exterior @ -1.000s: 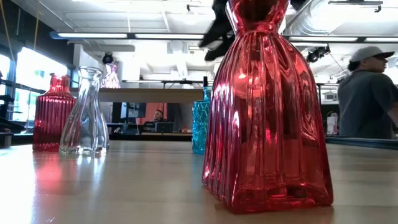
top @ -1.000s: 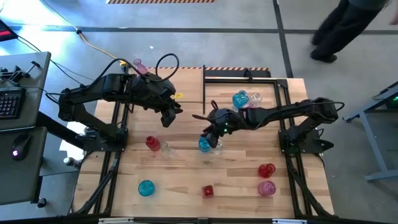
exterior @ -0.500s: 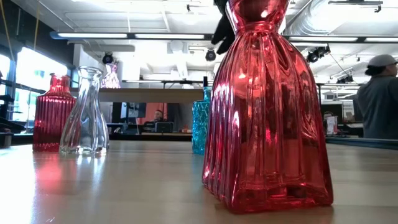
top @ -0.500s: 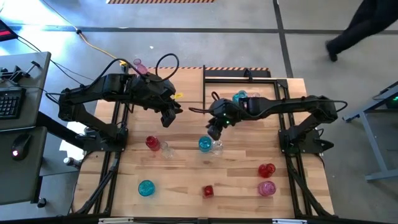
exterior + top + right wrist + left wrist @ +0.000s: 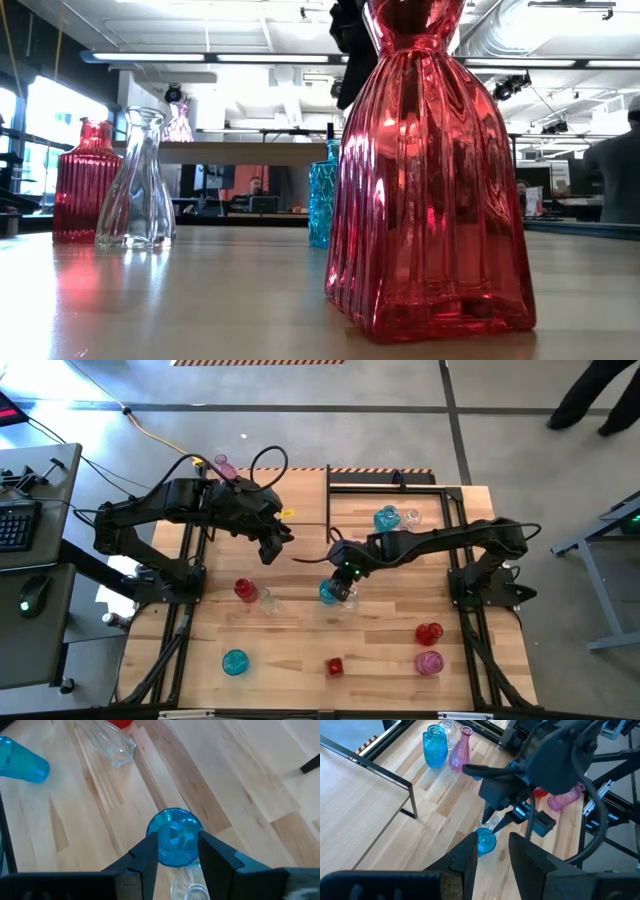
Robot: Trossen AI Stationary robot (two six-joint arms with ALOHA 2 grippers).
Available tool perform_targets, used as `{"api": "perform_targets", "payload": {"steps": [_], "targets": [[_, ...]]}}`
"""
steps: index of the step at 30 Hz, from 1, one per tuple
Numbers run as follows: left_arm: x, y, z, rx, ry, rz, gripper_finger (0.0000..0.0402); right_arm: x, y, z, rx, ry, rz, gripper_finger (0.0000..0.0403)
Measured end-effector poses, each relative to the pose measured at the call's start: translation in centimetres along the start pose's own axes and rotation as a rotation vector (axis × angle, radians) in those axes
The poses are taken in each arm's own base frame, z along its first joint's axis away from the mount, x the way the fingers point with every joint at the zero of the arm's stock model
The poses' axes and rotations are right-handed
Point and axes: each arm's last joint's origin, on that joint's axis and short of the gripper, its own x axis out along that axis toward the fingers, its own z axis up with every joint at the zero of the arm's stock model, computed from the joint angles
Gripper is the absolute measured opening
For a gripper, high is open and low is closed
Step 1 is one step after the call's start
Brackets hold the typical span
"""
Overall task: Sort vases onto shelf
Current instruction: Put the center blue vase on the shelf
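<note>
A blue vase [image 5: 327, 593] stands upright mid-table, with a clear vase [image 5: 350, 599] right beside it. My right gripper [image 5: 341, 580] hangs open just above the blue vase [image 5: 174, 840]. Its fingers [image 5: 145, 857] slant down on either side of the vase's top, and I see no touch. My left gripper [image 5: 270, 548] waits open and empty, high over the table's far left. The shelf [image 5: 352, 510] is the light panel in the black frame at the far middle. A blue [image 5: 434, 747], a clear [image 5: 448, 727] and a pink vase [image 5: 462, 751] stand together by it.
A red vase [image 5: 245, 588] and a clear vase [image 5: 266, 600] stand left of centre. Along the near edge are a teal vase [image 5: 235, 661] and a red vase [image 5: 335, 667]. At the near right stand a red vase [image 5: 428, 632] and a pink vase [image 5: 428, 661].
My right gripper drew back a little toward the far edge, then came forward and down again over the blue vase, tipping more steeply. Its finger gap stayed the same. No vase has moved. A person beyond the table walked off to the right.
</note>
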Motion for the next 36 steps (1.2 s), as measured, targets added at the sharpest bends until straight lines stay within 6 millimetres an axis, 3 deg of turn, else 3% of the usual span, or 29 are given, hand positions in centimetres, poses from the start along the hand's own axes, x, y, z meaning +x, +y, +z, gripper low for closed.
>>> {"api": "perform_targets", "payload": {"steps": [36], "targets": [[0.0,-0.02,0.02,0.027,-0.002,-0.001,0.0101,0.95,0.25,-0.49,-0.014,-0.002,-0.07,0.0117]]}}
